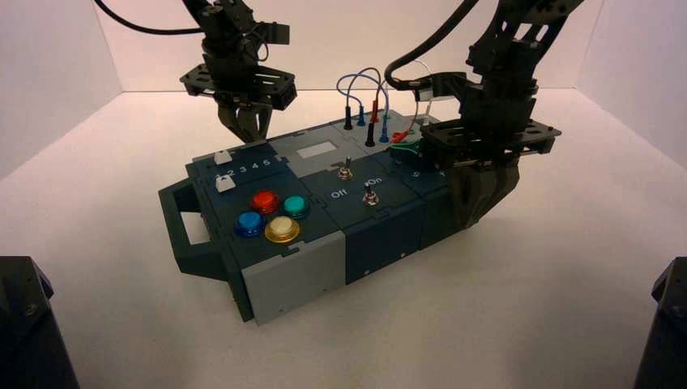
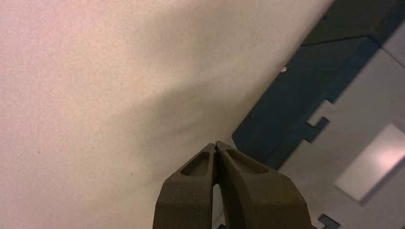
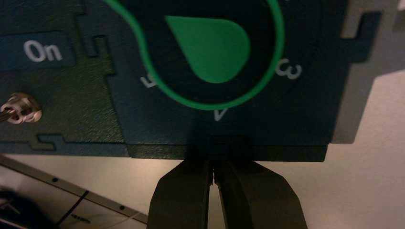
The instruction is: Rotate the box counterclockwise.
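Keeping both grippers closed on nothing, with fingertips together in each wrist view: pressing in from opposite long sides of the box (image 1: 381,219), with the left gripper (image 1: 251,138) by the far side and the right gripper (image 1: 468,224) by the near side, toward the right end. Showing the whole box only in the high view, lying slantwise on the table (image 1: 405,324), with its left-end handle (image 1: 186,255) nearer the camera and its wires (image 1: 374,105) looping up toward the far end. Revealing there, too, red (image 1: 264,201), blue (image 1: 249,223), green (image 1: 296,206) and yellow (image 1: 282,228) buttons, all unseen by either wrist view. Exposing in the right wrist view what the right arm is hiding from above: the green knob (image 3: 212,47), pointing away from the 3, with a green wire (image 3: 210,106) curving round it. Setting the box's dark edge just beyond the right fingertips, and a dark side panel beside the left ones in the left wrist view; leaving actual touch at either side impossible to tell.
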